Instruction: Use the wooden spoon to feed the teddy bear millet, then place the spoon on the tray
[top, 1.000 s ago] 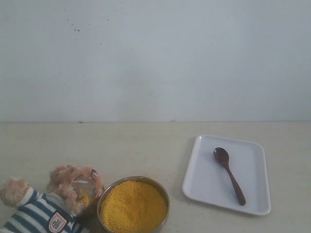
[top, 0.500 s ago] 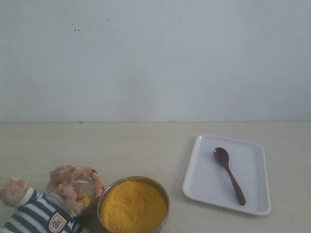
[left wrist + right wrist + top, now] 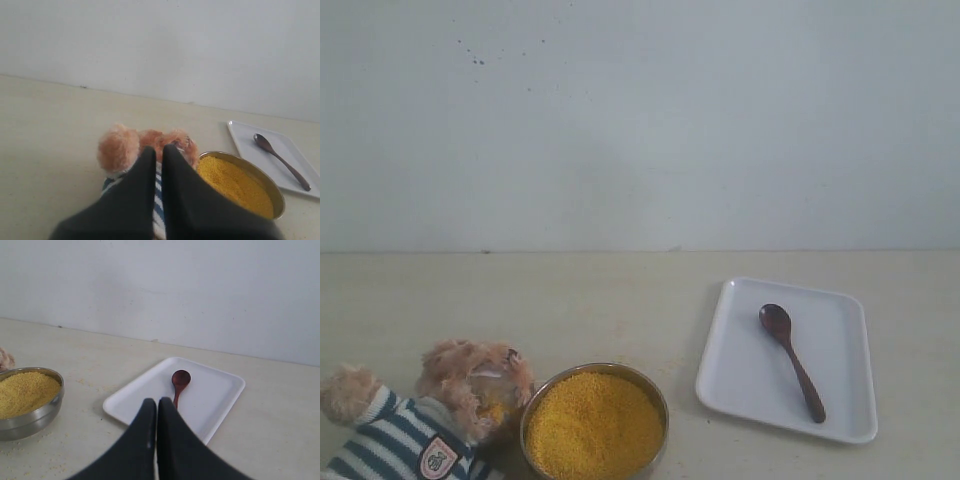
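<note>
The teddy bear (image 3: 430,420) in its striped shirt lies at the front left of the table, head beside the metal bowl (image 3: 656,395) of yellow millet (image 3: 592,425). The dark wooden spoon (image 3: 790,358) lies on the white tray (image 3: 740,370) at the right. Neither arm shows in the exterior view. My left gripper (image 3: 157,150) is shut with nothing held, hovering over the teddy bear (image 3: 120,147), with the millet (image 3: 232,182) beside it. My right gripper (image 3: 156,402) is shut and empty, just short of the tray (image 3: 215,400); the wooden spoon (image 3: 179,380) lies beyond its tips.
A pale wall rises behind the beige table (image 3: 570,300). Scattered millet grains (image 3: 35,460) dot the tabletop near the bowl (image 3: 35,415).
</note>
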`<state>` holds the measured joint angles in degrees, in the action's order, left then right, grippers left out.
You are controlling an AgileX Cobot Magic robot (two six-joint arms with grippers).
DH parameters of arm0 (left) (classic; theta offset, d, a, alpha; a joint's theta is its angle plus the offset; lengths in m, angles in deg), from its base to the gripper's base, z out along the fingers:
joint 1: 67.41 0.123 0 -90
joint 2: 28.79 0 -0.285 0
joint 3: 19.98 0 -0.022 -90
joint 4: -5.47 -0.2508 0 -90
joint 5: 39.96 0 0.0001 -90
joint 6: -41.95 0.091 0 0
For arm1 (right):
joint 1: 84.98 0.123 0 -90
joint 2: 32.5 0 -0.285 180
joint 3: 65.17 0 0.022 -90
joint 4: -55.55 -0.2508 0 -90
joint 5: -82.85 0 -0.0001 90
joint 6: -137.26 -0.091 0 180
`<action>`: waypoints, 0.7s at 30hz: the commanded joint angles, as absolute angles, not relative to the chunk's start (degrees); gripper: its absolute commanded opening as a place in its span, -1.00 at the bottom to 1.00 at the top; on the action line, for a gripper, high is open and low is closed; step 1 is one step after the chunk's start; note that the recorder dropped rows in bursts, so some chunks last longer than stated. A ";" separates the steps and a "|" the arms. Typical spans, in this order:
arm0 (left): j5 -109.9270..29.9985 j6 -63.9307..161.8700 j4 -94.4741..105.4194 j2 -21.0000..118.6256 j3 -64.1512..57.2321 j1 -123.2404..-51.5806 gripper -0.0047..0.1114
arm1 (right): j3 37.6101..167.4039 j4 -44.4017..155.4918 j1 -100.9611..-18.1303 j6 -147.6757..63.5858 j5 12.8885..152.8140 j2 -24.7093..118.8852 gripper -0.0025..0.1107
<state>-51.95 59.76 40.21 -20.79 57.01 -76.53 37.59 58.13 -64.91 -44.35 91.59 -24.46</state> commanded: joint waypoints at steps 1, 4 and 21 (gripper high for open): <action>-50.72 52.53 31.83 -21.00 57.23 -76.62 -0.85 | 37.61 58.37 -65.02 -44.11 91.26 -24.71 -0.96; -48.66 46.41 25.35 -21.00 57.23 -76.62 -0.85 | 37.61 58.37 -65.02 -44.11 91.26 -24.71 -0.96; -47.38 37.92 14.20 -21.00 57.23 -76.62 -0.85 | 37.61 58.37 -65.02 -44.11 91.26 -24.71 -0.96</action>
